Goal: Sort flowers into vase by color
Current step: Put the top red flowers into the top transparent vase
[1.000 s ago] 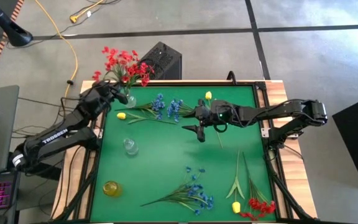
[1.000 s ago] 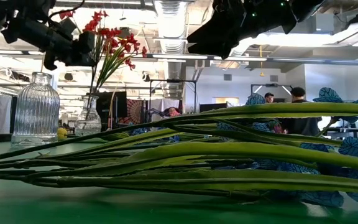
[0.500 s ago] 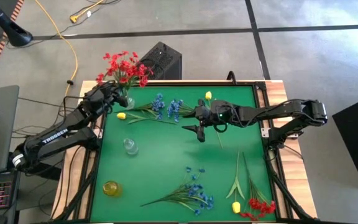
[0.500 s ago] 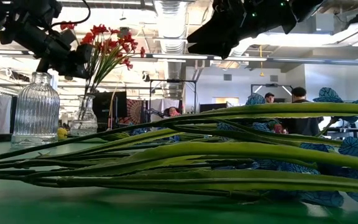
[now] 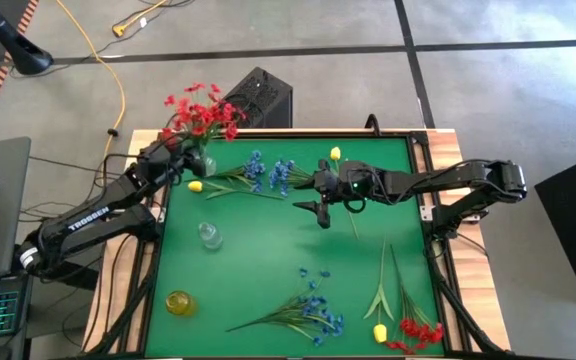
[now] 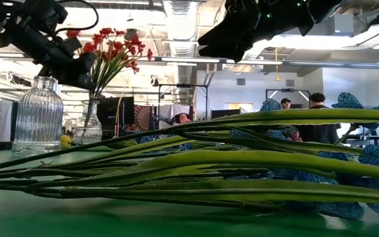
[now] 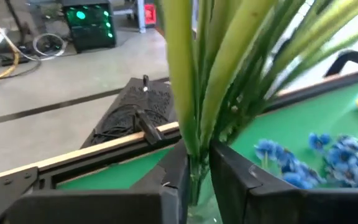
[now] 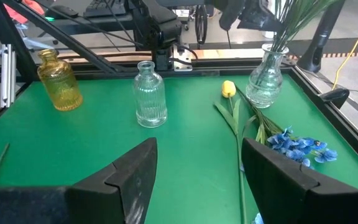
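My left gripper (image 5: 181, 160) is at the table's far-left corner, just opening around a spray of red flowers (image 5: 201, 112) whose green stems go down into a clear glass vase (image 5: 209, 161); the low view shows the red blossoms (image 6: 114, 50) fanned out above the vase (image 6: 91, 125). My right gripper (image 5: 320, 206) hovers open over the middle of the table, touching nothing. Blue sprays (image 5: 268, 175) and a yellow tulip (image 5: 195, 186) lie flat near the vase. Another blue spray (image 5: 308, 310), a yellow tulip (image 5: 379, 331) and a red spray (image 5: 418, 333) lie at the near edge. My left gripper is loosening its two fingers around the bundle of green stems (image 7: 194, 146), just above the vase's mouth and well below the blossoms. The fingers lie across the stems. The spray stands nearly upright, leaning a little, with its lower ends in the vase.
A clear ribbed bottle (image 5: 209, 235) stands left of centre and an amber bottle (image 5: 179, 302) near the near-left corner; the right wrist view shows both bottles (image 8: 151, 93) (image 8: 59, 81). A further yellow tulip (image 5: 335, 153) lies by the far edge. A raised rim (image 5: 423, 200) borders the green mat.
My left gripper has moved down a little and begun to loosen its hold on the stems. The red spray has swung with it, its blossoms moving a little lower over the vase. The right arm has kept still.
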Available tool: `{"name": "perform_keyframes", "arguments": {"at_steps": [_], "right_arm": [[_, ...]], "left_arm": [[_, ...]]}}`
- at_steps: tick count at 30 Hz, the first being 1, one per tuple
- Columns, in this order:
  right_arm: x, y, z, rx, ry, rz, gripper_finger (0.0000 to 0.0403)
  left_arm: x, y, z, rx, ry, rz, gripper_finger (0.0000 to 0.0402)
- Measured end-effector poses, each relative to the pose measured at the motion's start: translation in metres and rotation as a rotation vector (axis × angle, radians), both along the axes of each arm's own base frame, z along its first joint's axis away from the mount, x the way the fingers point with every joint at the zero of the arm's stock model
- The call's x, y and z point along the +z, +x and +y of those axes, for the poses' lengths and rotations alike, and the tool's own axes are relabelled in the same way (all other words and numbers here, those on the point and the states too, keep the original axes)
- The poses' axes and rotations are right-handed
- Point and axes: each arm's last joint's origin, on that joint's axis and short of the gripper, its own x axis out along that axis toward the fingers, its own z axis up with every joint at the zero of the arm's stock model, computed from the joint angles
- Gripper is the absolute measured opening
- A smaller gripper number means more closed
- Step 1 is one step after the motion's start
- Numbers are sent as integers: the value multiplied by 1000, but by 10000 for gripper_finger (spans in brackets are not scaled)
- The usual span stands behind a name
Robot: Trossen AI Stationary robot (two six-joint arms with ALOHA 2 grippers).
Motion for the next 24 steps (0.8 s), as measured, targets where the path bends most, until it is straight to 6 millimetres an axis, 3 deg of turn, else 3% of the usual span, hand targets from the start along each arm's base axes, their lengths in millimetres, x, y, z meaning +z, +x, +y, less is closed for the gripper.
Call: {"name": "perform_keyframes", "arguments": {"at_steps": [11,24], "right_arm": [[0,0,0,0,0,0,260],[0,0,0,0,0,0,260]], "left_arm": [[-2,1,-3,-133,-13,95,142],[26,-5,-9,-174,-41,233,199]]}}
